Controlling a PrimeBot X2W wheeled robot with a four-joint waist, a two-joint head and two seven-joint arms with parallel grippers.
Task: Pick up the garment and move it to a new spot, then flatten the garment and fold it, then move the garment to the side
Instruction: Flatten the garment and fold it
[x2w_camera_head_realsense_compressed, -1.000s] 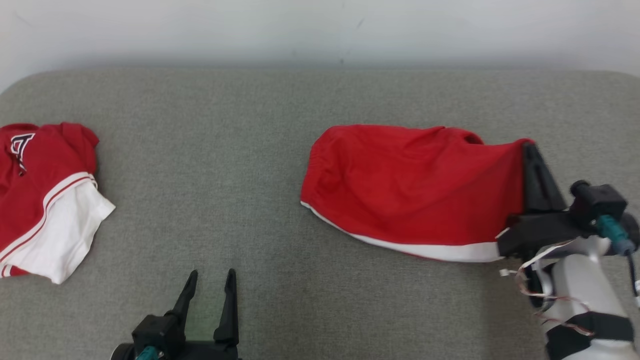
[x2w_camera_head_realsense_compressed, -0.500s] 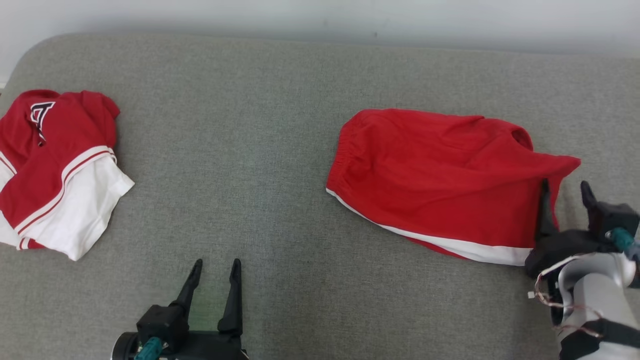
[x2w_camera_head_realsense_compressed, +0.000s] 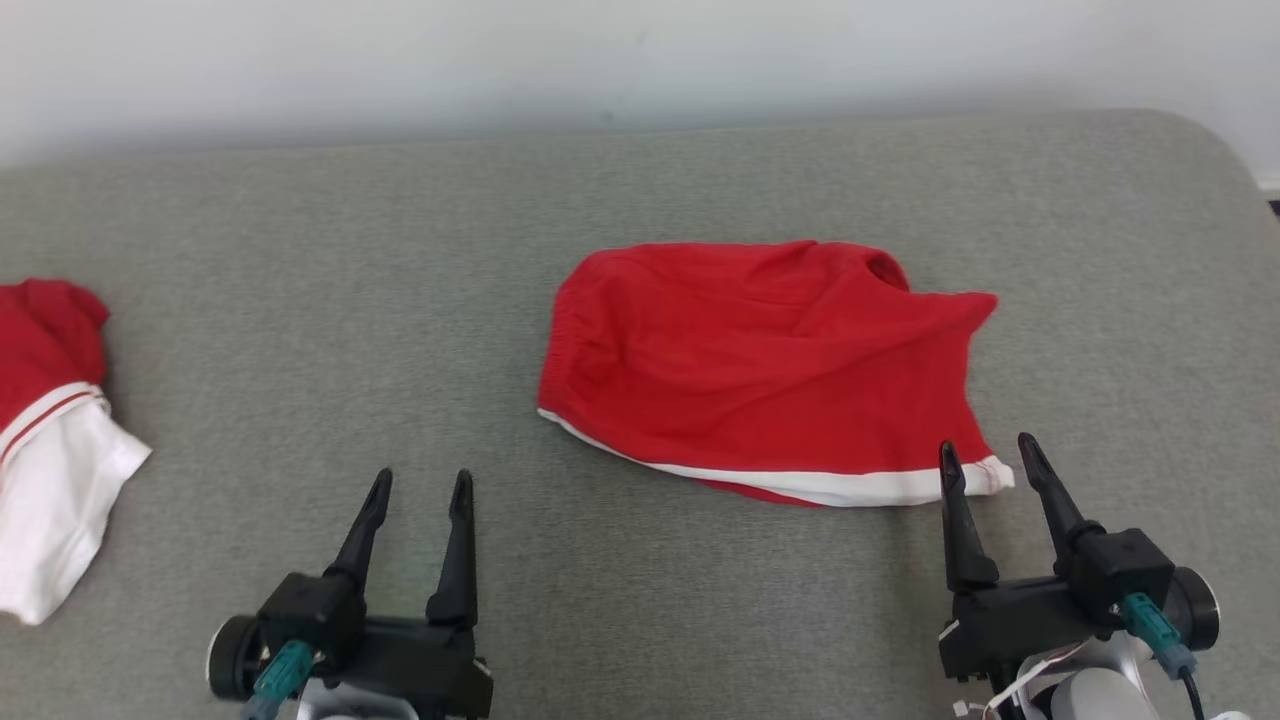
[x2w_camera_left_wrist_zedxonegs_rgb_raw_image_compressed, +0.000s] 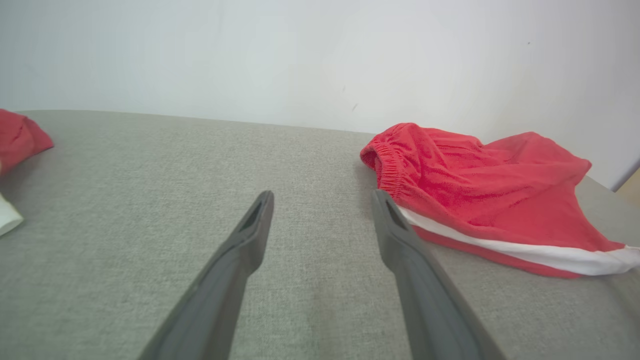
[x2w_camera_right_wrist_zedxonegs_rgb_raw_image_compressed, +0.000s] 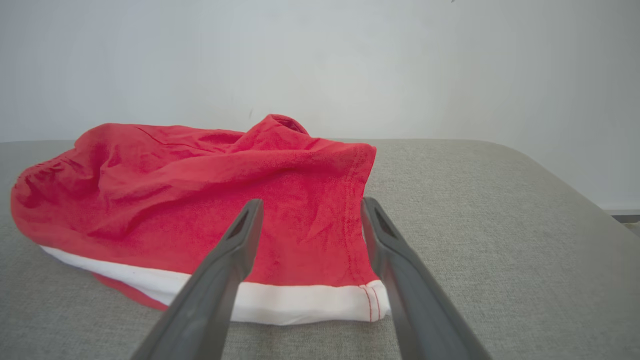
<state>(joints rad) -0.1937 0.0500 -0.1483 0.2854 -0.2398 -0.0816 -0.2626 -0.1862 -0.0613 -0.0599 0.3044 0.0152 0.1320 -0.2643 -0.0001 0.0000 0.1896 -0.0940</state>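
Standing with its two dark fingers spread wide and nothing between them, the right gripper (x2w_camera_head_realsense_compressed: 984, 447) hovers low at the near right corner of the garment (x2w_camera_head_realsense_compressed: 760, 370), tips just beside the white hem; whether they touch it I cannot tell. The left gripper (x2w_camera_head_realsense_compressed: 422, 478) is likewise spread and empty, with the garment at its 2 o'clock and apart from it.

The garment, red shorts with a white band, lies on the grey cushion (x2w_camera_head_realsense_compressed: 300, 300) a little right of the middle, at 11 o'clock from the right gripper. It is free of both grippers, so the carrying step looks finished, if this is the new spot. The cloth is rumpled, though, with a raised ridge toward its far right corner, so flattening, folding and the move aside all seem left.

At 9 o'clock of the left gripper, well apart, lies a second red-and-white piece of clothing (x2w_camera_head_realsense_compressed: 50, 440) — too far off to stand in the way. A pale wall (x2w_camera_head_realsense_compressed: 600, 60) rises behind at 12 o'clock.
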